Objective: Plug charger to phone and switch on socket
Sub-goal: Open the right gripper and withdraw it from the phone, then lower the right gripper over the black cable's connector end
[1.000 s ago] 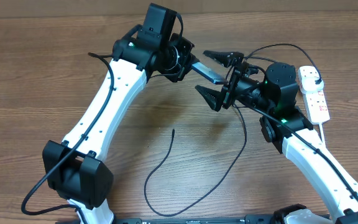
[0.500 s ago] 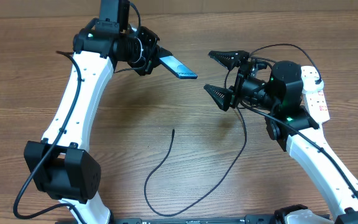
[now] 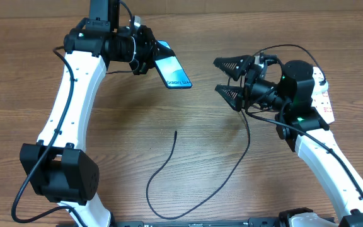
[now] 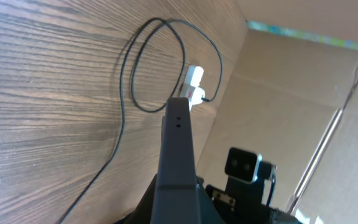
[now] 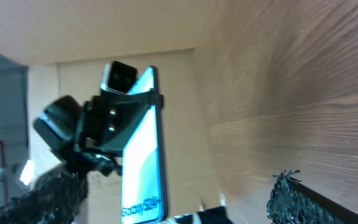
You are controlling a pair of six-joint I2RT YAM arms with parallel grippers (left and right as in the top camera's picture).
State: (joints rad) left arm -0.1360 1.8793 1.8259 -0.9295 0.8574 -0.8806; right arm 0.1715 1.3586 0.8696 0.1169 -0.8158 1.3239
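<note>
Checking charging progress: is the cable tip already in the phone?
No, the charger's tip lies on the table, apart from the phone in the left tool.

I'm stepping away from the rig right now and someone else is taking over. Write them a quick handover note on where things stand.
Left claw: shut on the phone, held above the table, screen lit.
Right claw: open, empty, facing the phone.
Charger: looped on the table, free tip apart from both claws; the other end runs toward the socket at the right edge.
Done: phone picked up.
Left: grasp the cable tip, plug it into the phone, switch on the socket. The switch position cannot be made out.
</note>
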